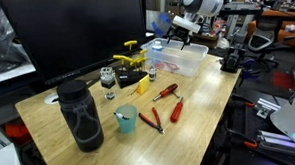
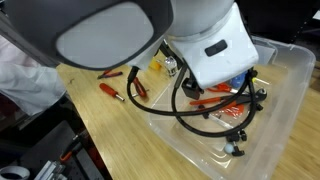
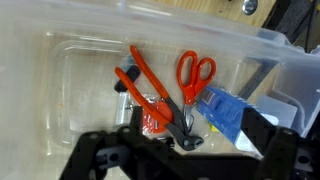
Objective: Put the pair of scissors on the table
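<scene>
The scissors [image 3: 196,72] have orange handles and lie flat on the floor of a clear plastic bin [image 3: 80,60], blades pointing toward my gripper. The bin stands at the far end of the pale wood table [image 1: 204,105], which also shows in an exterior view [image 2: 110,125]. My gripper [image 3: 185,150] hangs over the bin, open and empty, its black fingers spread to either side below the scissors in the wrist view. In both exterior views the gripper [image 1: 178,29] [image 2: 206,72] is above or just inside the bin [image 1: 191,56] [image 2: 290,75].
Red-handled pliers [image 3: 140,85] and a blue packet [image 3: 225,112] lie beside the scissors in the bin. On the table stand a black bottle [image 1: 81,115], a teal cup [image 1: 126,118], red screwdrivers [image 1: 165,92], yellow T-handle tools [image 1: 130,63] and a big monitor [image 1: 75,31].
</scene>
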`<state>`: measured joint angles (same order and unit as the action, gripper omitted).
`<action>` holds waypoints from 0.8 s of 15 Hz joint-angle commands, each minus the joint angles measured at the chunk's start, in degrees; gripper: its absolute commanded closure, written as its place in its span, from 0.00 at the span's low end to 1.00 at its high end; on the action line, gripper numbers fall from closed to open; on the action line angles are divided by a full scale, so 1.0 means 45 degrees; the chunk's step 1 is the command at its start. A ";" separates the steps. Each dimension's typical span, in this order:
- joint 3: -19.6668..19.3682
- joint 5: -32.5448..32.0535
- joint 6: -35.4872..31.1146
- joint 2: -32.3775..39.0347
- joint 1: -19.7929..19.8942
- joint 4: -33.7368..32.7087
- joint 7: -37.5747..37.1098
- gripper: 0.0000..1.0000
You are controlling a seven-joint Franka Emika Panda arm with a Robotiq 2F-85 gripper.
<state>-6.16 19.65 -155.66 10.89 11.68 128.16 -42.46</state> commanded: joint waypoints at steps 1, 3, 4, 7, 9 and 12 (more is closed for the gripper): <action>-0.0192 0.0298 -0.0313 -0.0109 -0.0465 0.0020 0.0062 0.00; -0.0287 0.0141 -0.0580 0.0267 -0.0570 -0.0154 -0.0001 0.00; -0.0175 0.0518 -0.0748 0.0550 -0.0476 -0.0292 0.0328 0.00; 0.0159 0.1428 -0.1230 0.1138 -0.0228 -0.0575 0.1227 0.00; 0.0447 0.2306 -0.1240 0.1419 -0.0040 -0.0839 0.2085 0.00; 0.0321 0.2691 -0.1022 0.1678 -0.0150 -0.1094 0.2551 0.00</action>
<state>-5.31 29.38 -160.75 17.44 10.24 124.83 -33.98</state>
